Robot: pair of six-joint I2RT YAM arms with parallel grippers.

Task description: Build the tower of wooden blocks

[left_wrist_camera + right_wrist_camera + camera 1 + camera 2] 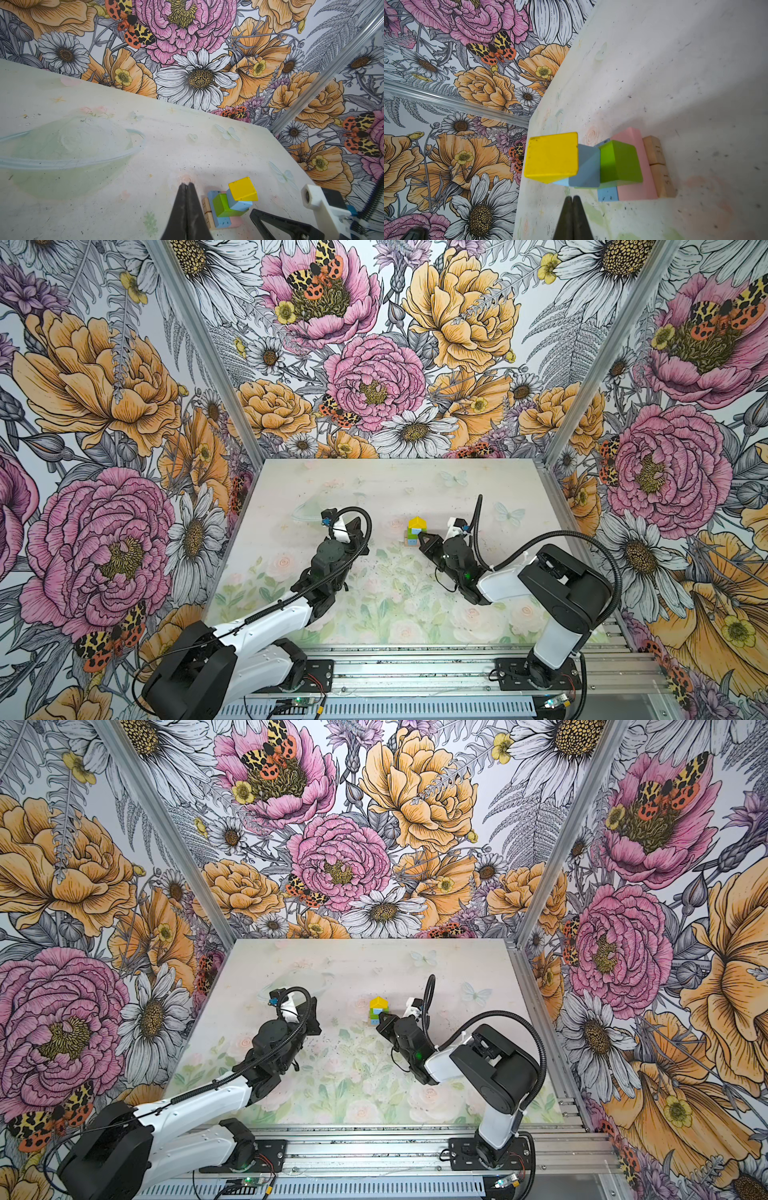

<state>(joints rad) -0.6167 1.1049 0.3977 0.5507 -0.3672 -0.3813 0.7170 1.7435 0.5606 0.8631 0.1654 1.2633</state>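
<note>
Resting closed on nothing at the lower middle of its wrist frame, my right pincer points at the small multicoloured wooden block tower just beside it. My left pincer, fingers pressed together and empty, sits left of the tower. A yellow roof-shaped wooden block caps the tower, near the centre of both top views.

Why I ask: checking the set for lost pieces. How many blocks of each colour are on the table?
Yellow block: 1
Blue blocks: 2
Green block: 1
Pink block: 1
Tan blocks: 2
Total: 7
</note>
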